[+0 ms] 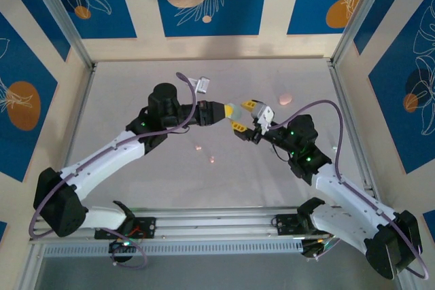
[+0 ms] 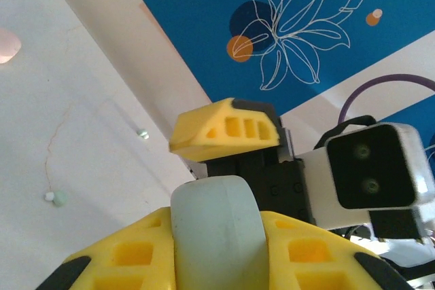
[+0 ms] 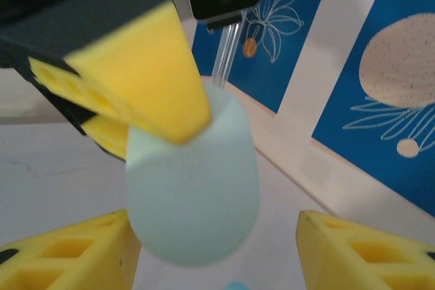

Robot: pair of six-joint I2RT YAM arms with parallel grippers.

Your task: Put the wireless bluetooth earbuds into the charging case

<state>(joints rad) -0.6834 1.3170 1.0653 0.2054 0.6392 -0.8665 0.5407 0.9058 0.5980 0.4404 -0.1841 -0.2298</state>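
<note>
My left claw (image 1: 228,111) is pressed tight on the pale teal charging case (image 3: 194,195), which is held up above the middle of the table (image 1: 122,86). My right claw (image 1: 243,115) stands spread, its yellow fingers (image 3: 68,256) either side of the case with gaps showing. A tiny pale teal earbud (image 2: 58,199) lies on the table below, apart from the case. A second speck (image 2: 143,134) is too small to name. A pink rounded thing (image 1: 285,98) sits far right.

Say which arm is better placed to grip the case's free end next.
Probably right. The left gripper is shut on the pale teal case; the right gripper is open, its fingers either side of the free end.
</note>
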